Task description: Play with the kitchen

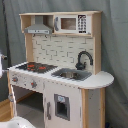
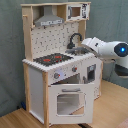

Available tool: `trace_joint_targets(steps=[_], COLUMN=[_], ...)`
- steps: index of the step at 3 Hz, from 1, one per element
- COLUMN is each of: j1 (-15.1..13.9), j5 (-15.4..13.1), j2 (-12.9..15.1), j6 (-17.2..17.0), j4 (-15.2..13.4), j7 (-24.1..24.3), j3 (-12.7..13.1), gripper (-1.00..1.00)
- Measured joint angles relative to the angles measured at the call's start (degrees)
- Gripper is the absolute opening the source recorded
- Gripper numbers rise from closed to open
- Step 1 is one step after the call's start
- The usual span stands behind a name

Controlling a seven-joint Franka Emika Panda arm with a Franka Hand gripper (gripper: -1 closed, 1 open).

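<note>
A: Any writing or brand?
B: None readable. The microwave-style box [image 1: 70,23] at the top has a keypad panel, marks too blurred to read.

A: Task thing?
B: One tall white and light-wood toy kitchen [image 1: 60,75], standing on a wood floor [image 2: 20,119] before a grey curtain [image 1: 115,50]. It fills the centre in both exterior views.

A: Arm pose?
B: In the second exterior view the white robot arm [image 2: 102,49] comes in from 3 o'clock, roughly level, its end reaching over the kitchen's worktop [image 2: 47,67] toward the sink side. The tool is hidden behind the arm's own body; I cannot tell whether its fingers are apart or together. In the first exterior view white arm parts show at the 9 o'clock edge and in the lower-left corner.

A: Counts?
B: One black curved faucet [image 1: 84,59], at 2 o'clock from one grey sink basin [image 1: 72,75]. One black hob [image 1: 36,66] with two red rings, at 9 o'clock from the sink. One grey hood [image 1: 39,29] above the hob. One white brick-tile-pattern back wall [image 1: 62,50]. Two knobs [image 2: 56,76] visible on the front. One windowed oven door [image 2: 67,102], one smaller white cupboard door [image 1: 62,106].
</note>
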Motion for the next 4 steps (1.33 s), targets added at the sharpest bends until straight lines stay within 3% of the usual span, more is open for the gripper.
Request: trace_joint_targets(steps=[2, 4], j1=[2.3, 2.0], j5=[7.3, 13.8], j2=[5.5, 12.1], j6=[-2.2, -2.0], j4=[-3.0, -7.1], j7=[-8.6, -18.8], j3=[-1.2, -3.9], gripper=[1.00, 1.00])
